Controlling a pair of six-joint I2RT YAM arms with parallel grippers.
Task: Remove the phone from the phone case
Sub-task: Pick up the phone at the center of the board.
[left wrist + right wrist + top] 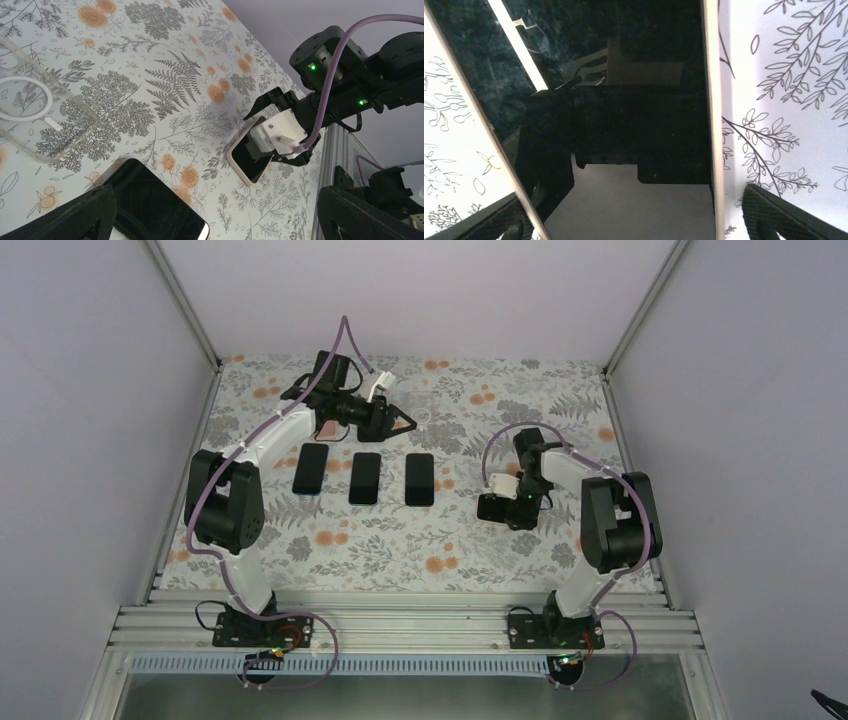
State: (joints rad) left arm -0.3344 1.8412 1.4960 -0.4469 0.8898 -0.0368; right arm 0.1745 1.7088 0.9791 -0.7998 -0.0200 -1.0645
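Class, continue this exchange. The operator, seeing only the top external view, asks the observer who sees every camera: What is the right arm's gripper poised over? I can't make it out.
Observer: A phone in a cream case, screen up, lies under the right gripper.
Operator: Gripped yet?
Observer: No; the right wrist view shows the jaws open, straddling its long edges.
Operator: Any empty case?
Observer: A clear case, lying flat.

Row of three phones (pixel 365 478) on the table (pixel 400 545), cased phone (pixel 244 162) to their right
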